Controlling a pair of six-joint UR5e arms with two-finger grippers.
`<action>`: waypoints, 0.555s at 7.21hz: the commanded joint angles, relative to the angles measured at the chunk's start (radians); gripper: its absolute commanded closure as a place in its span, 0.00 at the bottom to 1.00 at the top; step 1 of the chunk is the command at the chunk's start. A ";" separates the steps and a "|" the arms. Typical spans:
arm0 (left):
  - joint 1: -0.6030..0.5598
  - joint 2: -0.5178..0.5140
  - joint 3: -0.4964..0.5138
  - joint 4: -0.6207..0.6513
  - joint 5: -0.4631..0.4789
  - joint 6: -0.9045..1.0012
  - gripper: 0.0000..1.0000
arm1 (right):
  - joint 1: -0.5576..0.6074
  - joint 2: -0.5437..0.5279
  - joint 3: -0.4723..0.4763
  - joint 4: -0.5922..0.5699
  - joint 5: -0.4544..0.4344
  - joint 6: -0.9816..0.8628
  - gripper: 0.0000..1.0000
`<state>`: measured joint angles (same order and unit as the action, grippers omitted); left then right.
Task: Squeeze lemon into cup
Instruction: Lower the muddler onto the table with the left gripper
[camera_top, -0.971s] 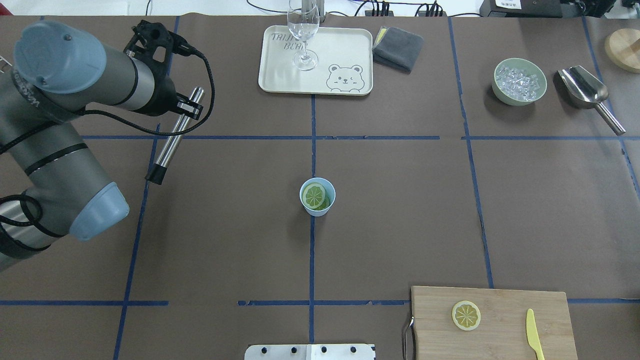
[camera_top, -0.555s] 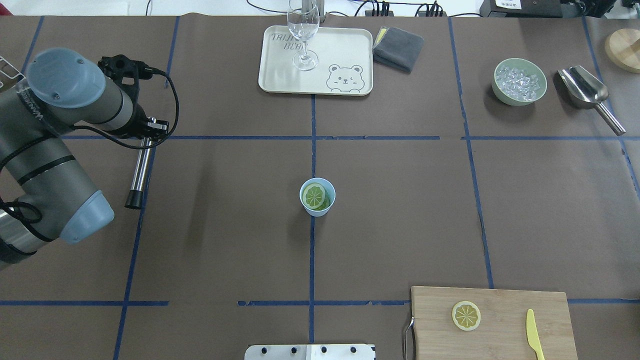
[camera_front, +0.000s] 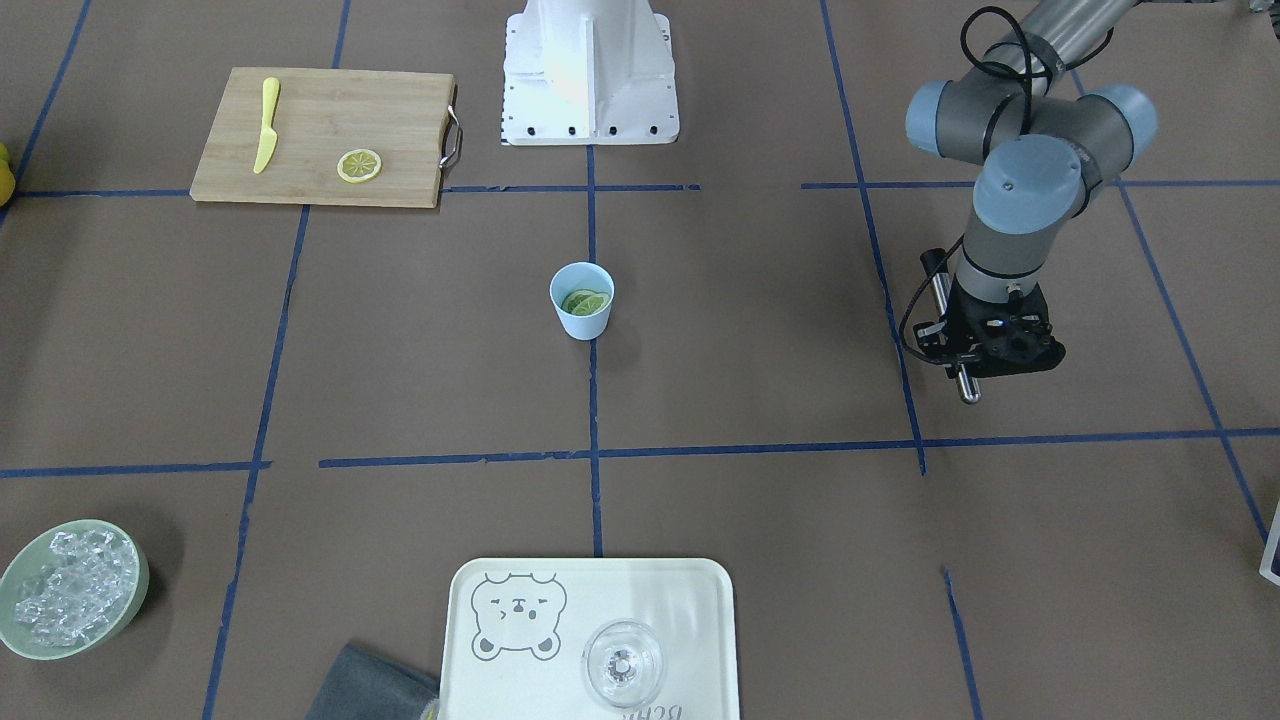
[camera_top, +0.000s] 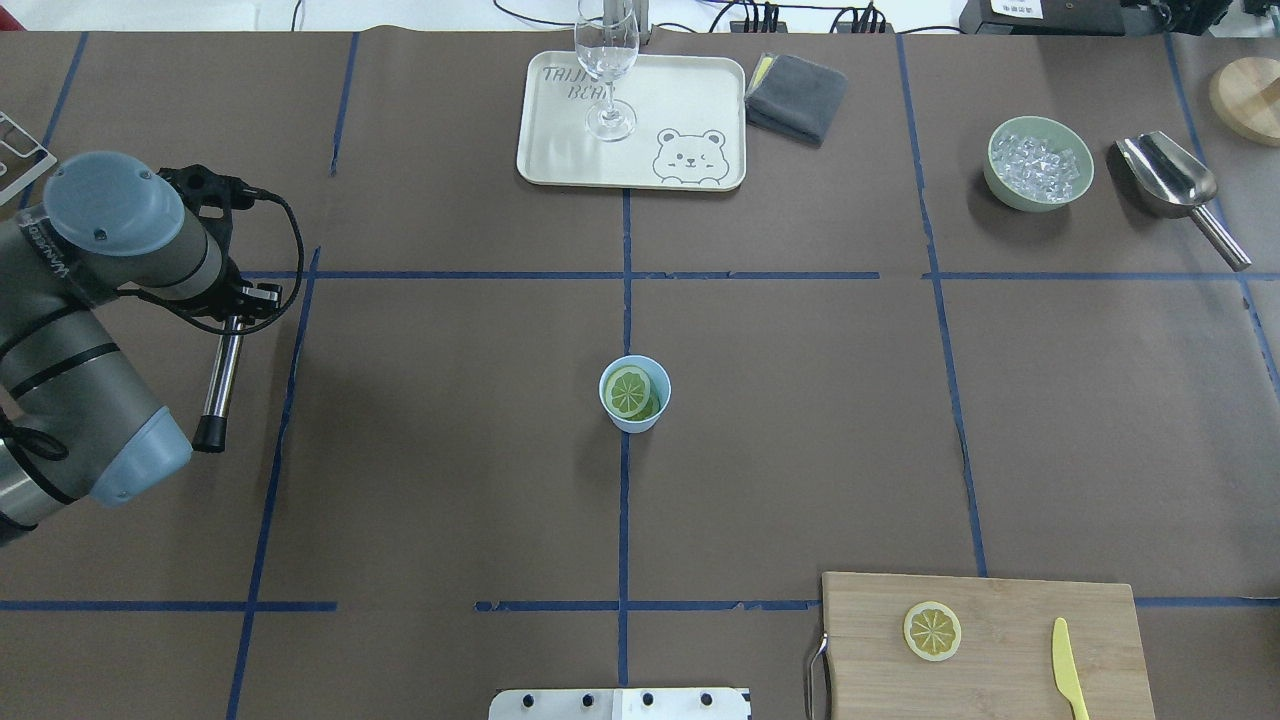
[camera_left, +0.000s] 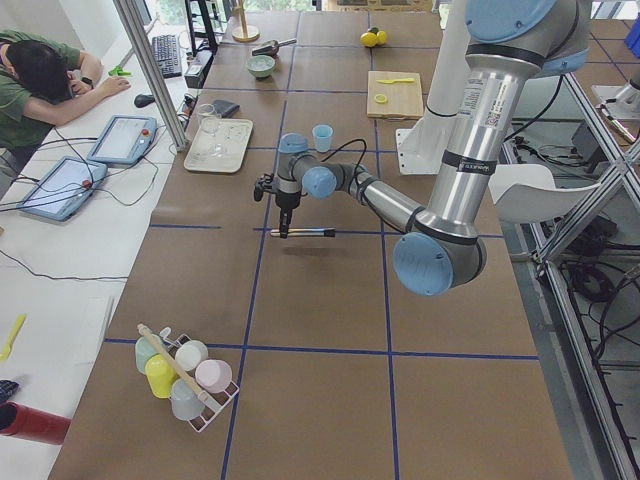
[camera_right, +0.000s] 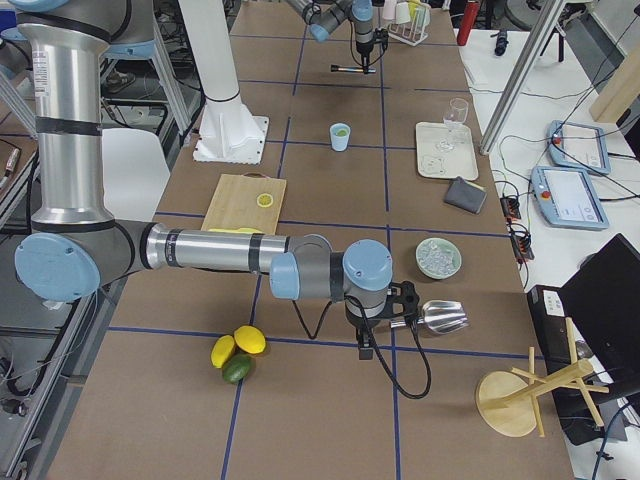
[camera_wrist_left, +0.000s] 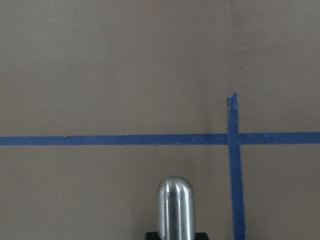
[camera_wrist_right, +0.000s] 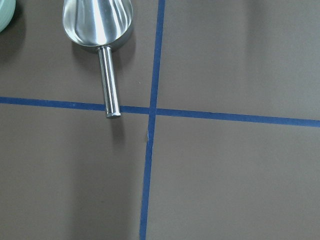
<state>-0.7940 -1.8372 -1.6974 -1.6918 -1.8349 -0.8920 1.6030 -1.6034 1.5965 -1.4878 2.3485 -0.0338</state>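
Observation:
The pale blue cup (camera_top: 634, 412) stands at the table's centre with lemon slices (camera_top: 628, 391) inside it; the front-facing view also shows the cup (camera_front: 582, 318). Another lemon slice (camera_top: 932, 631) lies on the wooden cutting board (camera_top: 1000, 600). My left gripper (camera_top: 240, 305) is far left of the cup, shut on a steel rod (camera_top: 220, 380) with a black tip. The left wrist view shows the rod's rounded end (camera_wrist_left: 175, 207) over bare table. My right gripper (camera_right: 370, 335) appears only in the exterior right view, beside the scoop; I cannot tell whether it is open or shut.
A tray (camera_top: 690, 100) with a wine glass (camera_top: 606, 60) and a grey cloth (camera_top: 797, 95) sit at the far edge. A bowl of ice (camera_top: 1039, 163) and a steel scoop (camera_top: 1170, 180) are far right. A yellow knife (camera_top: 1068, 668) lies on the board.
My left arm has swung left and back toward the robot's side, carrying the rod away from the table's middle. The cup and slices have not moved.

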 joint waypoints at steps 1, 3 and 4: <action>0.001 0.010 0.048 -0.072 -0.001 0.004 1.00 | 0.000 0.010 -0.003 -0.002 0.000 0.000 0.00; 0.002 0.009 0.074 -0.117 -0.001 0.005 1.00 | 0.000 0.010 -0.003 -0.002 0.000 0.000 0.00; 0.004 0.007 0.076 -0.117 -0.001 0.005 0.68 | 0.000 0.010 -0.003 -0.002 0.000 0.000 0.00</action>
<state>-0.7912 -1.8288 -1.6269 -1.7998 -1.8358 -0.8869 1.6030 -1.5942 1.5939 -1.4895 2.3485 -0.0338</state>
